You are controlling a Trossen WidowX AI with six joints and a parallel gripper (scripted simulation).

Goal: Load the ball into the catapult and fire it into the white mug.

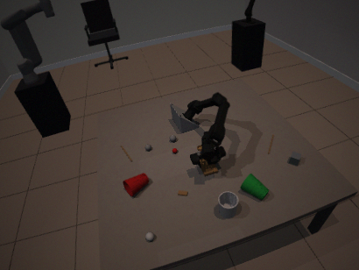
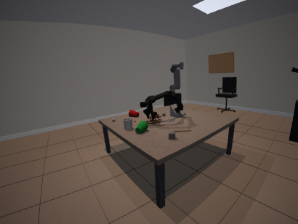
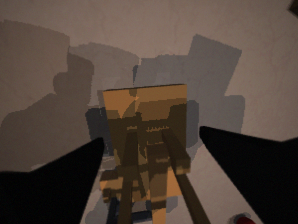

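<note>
The wooden catapult (image 1: 211, 171) (image 3: 145, 105) stands on the table under my gripper (image 3: 152, 136). The gripper is open and empty, pointing down, with one dark finger on each side of the catapult in the wrist view. Its fingertips are hard to make out in the top and exterior views. The white mug (image 1: 228, 211) (image 2: 128, 124) stands upright near the table's front edge. A small red ball (image 1: 174, 151) (image 3: 244, 220) lies on the table beside the catapult, outside the fingers. The catapult's arm and cup are partly hidden or out of view.
A green cup (image 1: 254, 187) (image 2: 142, 127) lies beside the mug, and a red cup (image 1: 136, 184) (image 2: 133, 113) lies at the left. Grey balls (image 1: 148, 147) and a white ball (image 1: 150, 237) rest on the table. A small wooden block (image 1: 182, 193), a grey cube (image 1: 294, 159) and thin sticks (image 1: 126, 153) also lie there.
</note>
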